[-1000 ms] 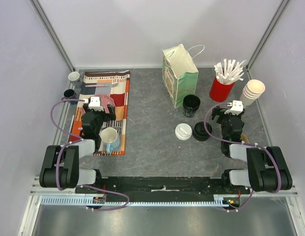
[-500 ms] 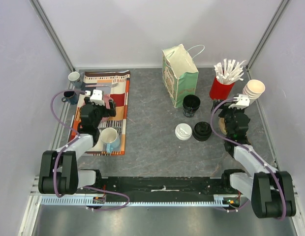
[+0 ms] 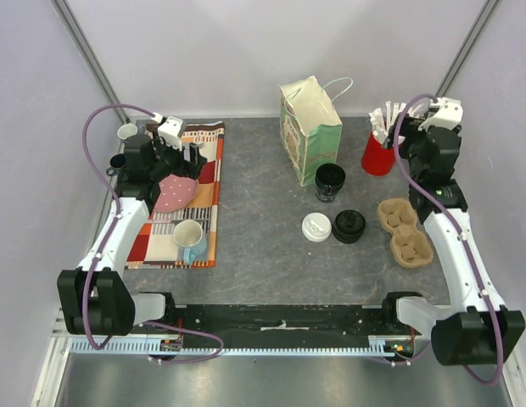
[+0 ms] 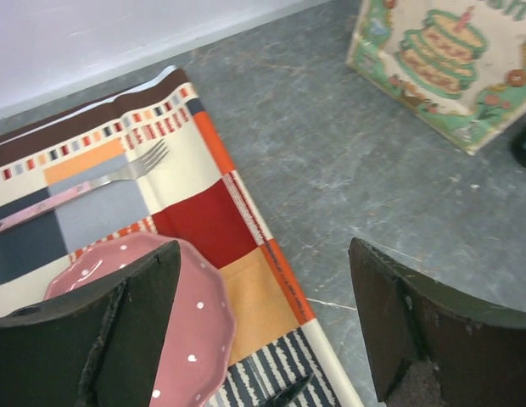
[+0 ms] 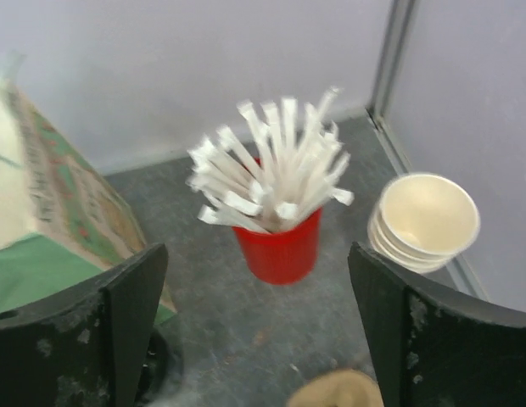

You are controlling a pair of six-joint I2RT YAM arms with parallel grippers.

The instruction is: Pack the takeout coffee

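My left fingers (image 4: pixel 263 339) are spread wide and hold nothing. They hang over the far end of the striped placemat (image 4: pixel 204 212), above the pink plate (image 4: pixel 182 309) and the fork (image 4: pixel 119 174), none of which belongs to this job. I judge that arm is simply parked out of the way.

My right fingers (image 5: pixel 254 331) are just as wide apart and just as empty. They are raised at the far right corner and look down on the red cup of straws (image 5: pixel 280 250) and the stack of lidless paper cups (image 5: pixel 426 216).

The paper bag (image 3: pixel 312 127) stands upright at the back with its mouth up, and the cardboard carrier (image 3: pixel 405 231) lies flat near the right arm. Both look set out to receive cups.

A loose white lid lies mid-desk (image 3: pixel 263 195), just beside the loose black lid (image 3: pixel 348 225) and nearer me than the open black cup (image 3: pixel 329 181). From above I see only 1 round white sip lid, with no cup under it. It is well apart from both sets of fingers.
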